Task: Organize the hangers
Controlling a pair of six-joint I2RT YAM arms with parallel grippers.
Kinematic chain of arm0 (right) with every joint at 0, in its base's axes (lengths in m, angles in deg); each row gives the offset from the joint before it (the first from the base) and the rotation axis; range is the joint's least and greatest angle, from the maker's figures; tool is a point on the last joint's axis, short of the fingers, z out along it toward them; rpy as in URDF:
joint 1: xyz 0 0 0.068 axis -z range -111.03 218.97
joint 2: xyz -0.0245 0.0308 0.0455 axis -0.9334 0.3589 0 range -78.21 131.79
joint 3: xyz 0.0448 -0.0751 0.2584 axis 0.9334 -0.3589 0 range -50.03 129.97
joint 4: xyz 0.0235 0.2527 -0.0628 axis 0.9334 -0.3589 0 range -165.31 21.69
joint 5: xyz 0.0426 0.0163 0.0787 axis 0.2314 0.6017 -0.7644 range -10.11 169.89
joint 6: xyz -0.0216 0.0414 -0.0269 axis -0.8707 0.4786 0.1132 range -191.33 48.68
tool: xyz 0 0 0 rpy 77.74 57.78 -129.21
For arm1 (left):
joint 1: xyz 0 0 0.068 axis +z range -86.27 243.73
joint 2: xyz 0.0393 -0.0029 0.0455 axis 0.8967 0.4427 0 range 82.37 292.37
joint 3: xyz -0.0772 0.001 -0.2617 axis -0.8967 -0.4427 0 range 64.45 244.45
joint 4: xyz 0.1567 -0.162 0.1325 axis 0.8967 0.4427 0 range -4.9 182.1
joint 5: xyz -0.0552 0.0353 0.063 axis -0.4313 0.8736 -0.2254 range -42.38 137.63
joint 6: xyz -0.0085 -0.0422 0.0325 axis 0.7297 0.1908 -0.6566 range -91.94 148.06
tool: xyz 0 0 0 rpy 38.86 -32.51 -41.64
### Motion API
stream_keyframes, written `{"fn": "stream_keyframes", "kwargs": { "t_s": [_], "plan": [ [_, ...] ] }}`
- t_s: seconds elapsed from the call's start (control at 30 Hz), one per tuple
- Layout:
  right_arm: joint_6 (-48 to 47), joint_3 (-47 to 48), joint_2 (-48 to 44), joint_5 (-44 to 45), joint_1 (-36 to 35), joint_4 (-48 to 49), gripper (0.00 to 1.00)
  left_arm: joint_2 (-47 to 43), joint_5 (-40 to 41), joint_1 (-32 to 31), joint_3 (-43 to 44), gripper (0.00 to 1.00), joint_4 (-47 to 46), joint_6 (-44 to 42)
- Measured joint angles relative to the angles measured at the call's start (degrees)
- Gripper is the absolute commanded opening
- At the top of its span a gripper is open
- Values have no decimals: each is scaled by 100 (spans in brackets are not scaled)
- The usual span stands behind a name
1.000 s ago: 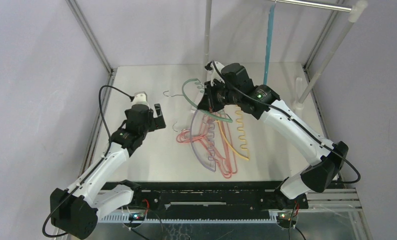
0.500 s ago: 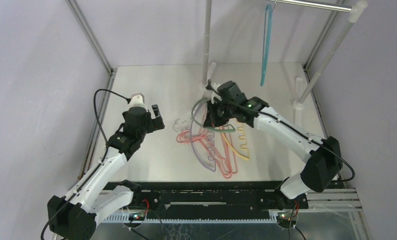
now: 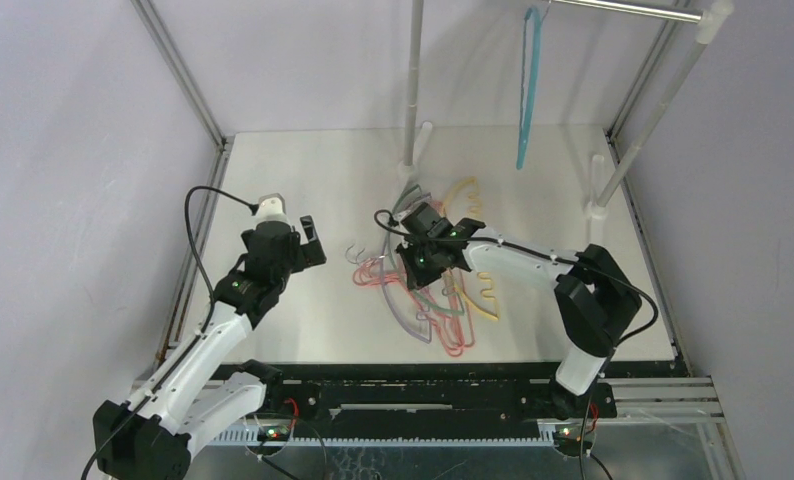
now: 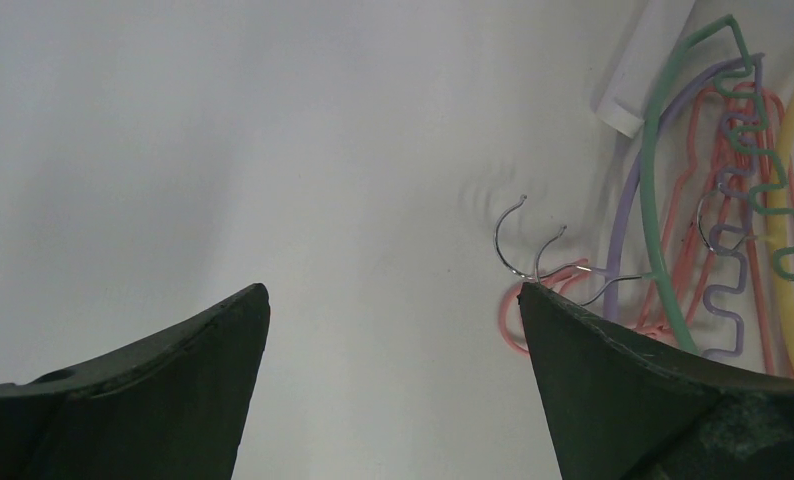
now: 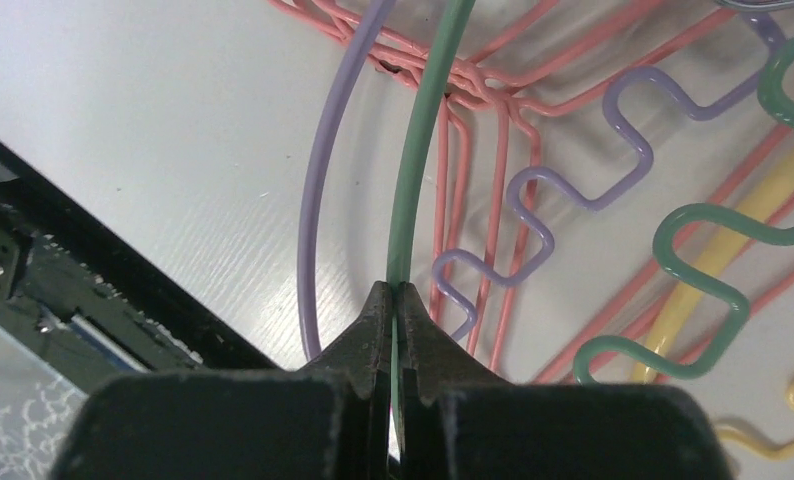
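A pile of hangers lies mid-table: pink, purple, yellow and green ones, tangled. My right gripper is low over the pile and shut on the green hanger, its smooth arm clamped between the jaws. The purple hanger and pink hangers lie under it. A blue hanger hangs from the silver rail at the back. My left gripper is open and empty, left of the pile; the metal hooks and the green hanger show beyond its right finger.
A vertical silver pole stands just behind the pile. A slanted white pole and its foot stand at the back right. The table's black front edge shows in the right wrist view.
My right gripper has come down and forward with the green hanger, from behind the pile onto it. The left gripper has shifted slightly. The blue hanger has swung a little.
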Motion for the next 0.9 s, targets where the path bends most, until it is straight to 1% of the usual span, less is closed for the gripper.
{"fn": "stream_keyframes", "kwargs": {
  "t_s": [0.17,0.23,0.3,0.47,0.53,0.63,0.7,0.8,0.9],
  "plan": [
    [-59,0,391,107,-48,90,0,-7,17,0,-9,99,15,-2],
    [-66,0,525,160,-66,96,13,-17,37,0,-9,99,20,-2],
    [-70,0,610,212,-68,105,22,-24,66,0,-9,99,33,-4],
    [-98,0,658,369,-70,205,38,-31,105,0,-9,100,66,-4],
    [-105,0,719,415,-70,254,42,-33,107,0,-9,100,68,-7],
    [-101,0,863,461,-70,310,41,-33,109,0,-9,99,81,-4],
    [-103,2,951,466,-72,367,38,-33,114,0,-9,99,85,-7],
    [-105,11,994,457,-76,402,31,-33,133,0,-9,99,85,-7],
    [-103,17,1005,433,-81,426,21,-35,160,0,-9,99,85,-7]
  ]
}}
